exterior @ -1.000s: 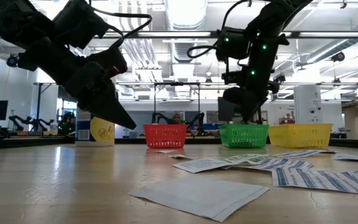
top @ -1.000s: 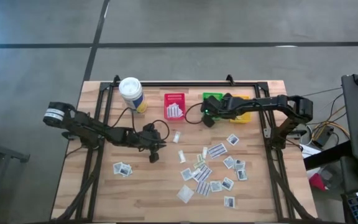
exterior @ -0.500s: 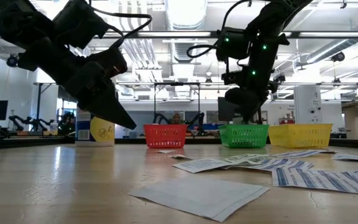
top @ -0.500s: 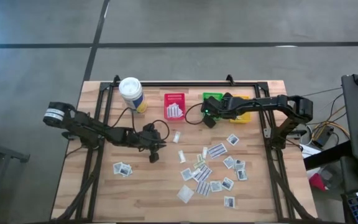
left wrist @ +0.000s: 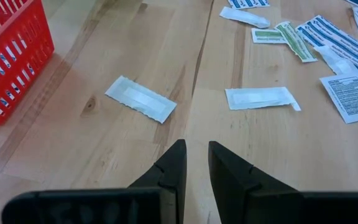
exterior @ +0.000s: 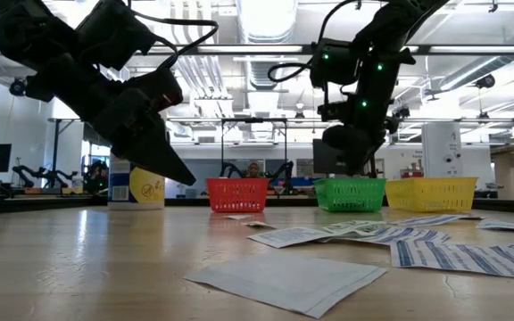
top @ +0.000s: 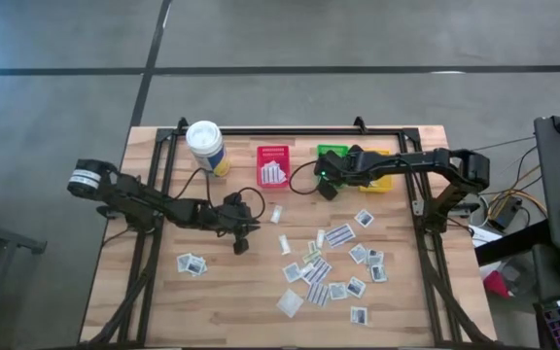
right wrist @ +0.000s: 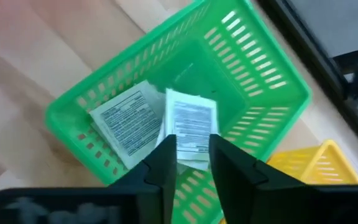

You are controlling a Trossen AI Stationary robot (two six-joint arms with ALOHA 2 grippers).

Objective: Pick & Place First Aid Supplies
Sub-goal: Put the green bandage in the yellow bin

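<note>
High view: overhead, straight down, far; whole desk (top: pixel 163 301) plus surrounding floor. Low view: desk-top height, level across wood into room; nearest packet (exterior: pixel 288 281) large in foreground, three bins in row behind. Left wrist view: close, angled down at desk, red bin (left wrist: pixel 8 59) at edge. Right wrist view: close, directly above green bin (right wrist: pixel 185 118). Both bins shared with high and low views.

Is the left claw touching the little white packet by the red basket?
Apart. Left wrist view: bare wood shows between the left claw and the white packet.
</note>
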